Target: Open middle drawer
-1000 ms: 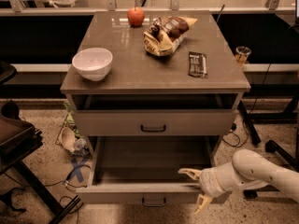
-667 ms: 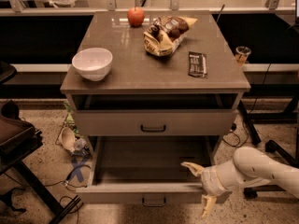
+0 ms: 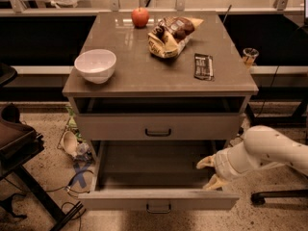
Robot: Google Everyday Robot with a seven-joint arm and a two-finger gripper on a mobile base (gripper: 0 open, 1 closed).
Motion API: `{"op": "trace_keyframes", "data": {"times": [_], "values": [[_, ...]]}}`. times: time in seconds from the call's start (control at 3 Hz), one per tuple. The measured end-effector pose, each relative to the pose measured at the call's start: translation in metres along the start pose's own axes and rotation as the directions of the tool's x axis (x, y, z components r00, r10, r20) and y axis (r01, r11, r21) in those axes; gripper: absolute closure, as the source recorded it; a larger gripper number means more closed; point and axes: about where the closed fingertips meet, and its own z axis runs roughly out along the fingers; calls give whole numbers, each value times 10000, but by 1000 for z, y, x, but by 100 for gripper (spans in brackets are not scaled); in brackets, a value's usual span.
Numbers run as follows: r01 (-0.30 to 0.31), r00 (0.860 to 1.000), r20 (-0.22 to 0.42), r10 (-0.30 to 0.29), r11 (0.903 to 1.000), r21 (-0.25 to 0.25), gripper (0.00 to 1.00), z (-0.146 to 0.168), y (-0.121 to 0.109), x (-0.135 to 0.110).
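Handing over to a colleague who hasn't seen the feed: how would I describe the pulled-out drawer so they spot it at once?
Find the grey-beige cabinet with the white bowl and apple on top. Under its pushed-in upper drawer, the middle drawer juts out toward the camera, showing a shallow grey interior. It alone stands open, and the gripper, fingers spread, hangs at its right edge.

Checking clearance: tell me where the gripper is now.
Camera view, right side: the gripper hangs over the right end of the open middle drawer, behind its front.
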Motion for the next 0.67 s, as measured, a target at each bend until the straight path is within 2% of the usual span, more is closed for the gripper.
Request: {"op": "trace_keyframes", "data": {"times": [0.33,0.67], "values": [[-80,9987,-506,112,9981,619,70,-32,-16,4],[-71,9988,-485,99,9983,575,94,-30,-15,3]]}}
